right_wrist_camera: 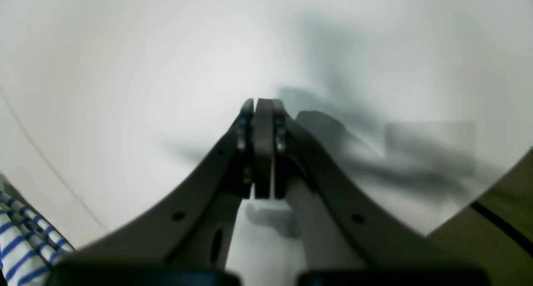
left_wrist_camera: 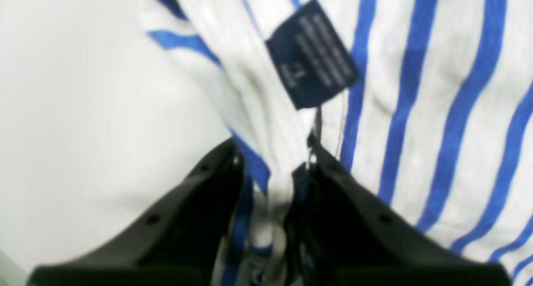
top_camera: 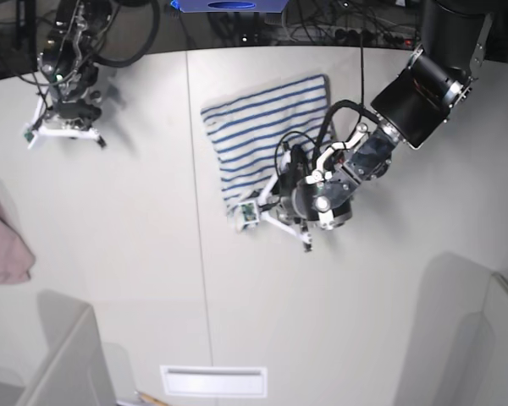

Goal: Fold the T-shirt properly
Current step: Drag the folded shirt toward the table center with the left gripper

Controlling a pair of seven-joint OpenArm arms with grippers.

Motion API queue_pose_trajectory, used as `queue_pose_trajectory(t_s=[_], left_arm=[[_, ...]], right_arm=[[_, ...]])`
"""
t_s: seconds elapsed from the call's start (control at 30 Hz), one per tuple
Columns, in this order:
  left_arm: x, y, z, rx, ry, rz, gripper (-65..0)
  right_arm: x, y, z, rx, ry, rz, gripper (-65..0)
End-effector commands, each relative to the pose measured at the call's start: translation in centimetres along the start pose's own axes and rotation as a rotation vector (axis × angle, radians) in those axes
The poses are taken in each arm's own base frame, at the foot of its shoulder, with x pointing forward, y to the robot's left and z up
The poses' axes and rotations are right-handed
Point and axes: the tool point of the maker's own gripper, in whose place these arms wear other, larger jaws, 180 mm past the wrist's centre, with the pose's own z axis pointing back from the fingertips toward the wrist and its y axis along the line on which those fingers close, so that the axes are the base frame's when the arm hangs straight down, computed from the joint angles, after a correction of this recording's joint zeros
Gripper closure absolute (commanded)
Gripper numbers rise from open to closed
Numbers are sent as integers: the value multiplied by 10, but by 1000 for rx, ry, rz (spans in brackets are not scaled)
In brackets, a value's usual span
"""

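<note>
The T-shirt (top_camera: 267,135), white with blue stripes, lies folded into a rough rectangle at the table's back middle. In the left wrist view its striped cloth (left_wrist_camera: 437,90) fills the right side, and the dark neck tag (left_wrist_camera: 312,55) shows just beyond the fingers. My left gripper (left_wrist_camera: 279,169) is shut on a bunched fold of the shirt near the tag; in the base view it (top_camera: 267,205) sits at the shirt's near edge. My right gripper (right_wrist_camera: 263,111) is shut and empty over bare table, far off at the back left (top_camera: 65,127). A striped corner (right_wrist_camera: 21,244) shows at that view's lower left.
A plain dusty-pink cloth (top_camera: 4,245) lies at the table's left edge. Grey bin walls stand at the front left (top_camera: 68,364) and front right (top_camera: 483,330). A seam (top_camera: 199,237) runs across the white table. Cables lie behind the back edge.
</note>
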Motion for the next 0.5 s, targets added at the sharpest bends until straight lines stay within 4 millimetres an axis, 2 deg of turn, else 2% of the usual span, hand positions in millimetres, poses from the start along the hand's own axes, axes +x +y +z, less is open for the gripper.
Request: queue_pose_trajectory(t_s=[0.0,0.1,0.17,0.3,0.47], left_arm=[[24,11,8,34,-48,-36,0],[55,3,9,31,-79,-117,0],[67,-2,6,19,-85,-144,0],[73,-2,-14,-17,-28,-139,0],[78,-3,-29,-43,-45,-138,0]], right_arm=[[14,-1,3,0,-52,3,0],[17,-13,4,-28,-61,-12,0],[15,-24,5,-55,-59,-37,0],[16,-43,8,-105,-71,-102,0],[13,-55,11,-131,-66,-103,0]])
